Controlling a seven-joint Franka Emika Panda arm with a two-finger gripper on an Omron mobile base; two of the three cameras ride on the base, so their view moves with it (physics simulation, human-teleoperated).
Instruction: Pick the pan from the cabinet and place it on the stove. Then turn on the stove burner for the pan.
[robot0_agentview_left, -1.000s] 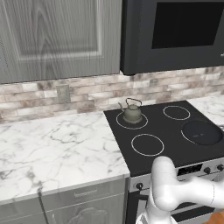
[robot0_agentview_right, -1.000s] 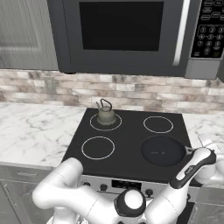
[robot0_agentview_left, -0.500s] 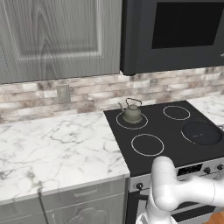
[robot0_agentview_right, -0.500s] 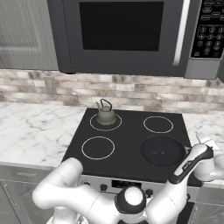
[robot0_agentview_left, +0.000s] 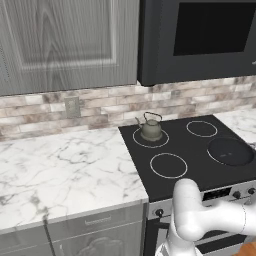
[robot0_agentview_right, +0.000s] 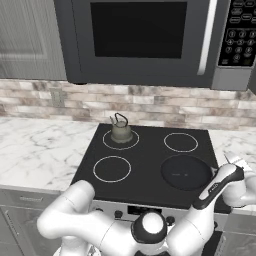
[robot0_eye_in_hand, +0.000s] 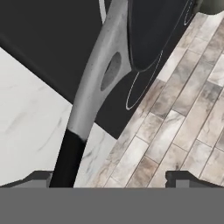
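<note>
The black pan (robot0_agentview_right: 186, 171) (robot0_agentview_left: 230, 151) sits on the front right burner of the stove (robot0_agentview_right: 150, 155) (robot0_agentview_left: 192, 150). In the hand view its grey handle (robot0_eye_in_hand: 98, 78) with a black grip runs down from the pan (robot0_eye_in_hand: 153, 30) over the marble counter. A thin white burner ring (robot0_eye_in_hand: 144, 85) peeks out under the pan's edge. My gripper (robot0_eye_in_hand: 111, 178) is open. The black grip passes between the fingertips, close to the left fingertip (robot0_eye_in_hand: 39, 177), and nothing is clamped. The cabinet (robot0_agentview_left: 65, 45) (robot0_agentview_right: 25, 35) above the counter has its doors closed.
A small kettle (robot0_agentview_left: 150, 127) (robot0_agentview_right: 120, 131) stands on the back left burner. A black microwave (robot0_agentview_right: 145, 40) (robot0_agentview_left: 200, 40) hangs over the stove. Black knobs (robot0_agentview_left: 236, 194) (robot0_agentview_right: 118, 214) line the silver front strip. White marble counter (robot0_agentview_left: 60, 170) lies left of the stove, with a brick backsplash behind.
My forearm has edged slightly at the right of the stove. The pan and the kettle have not moved, and the jaws stay as wide as before.
</note>
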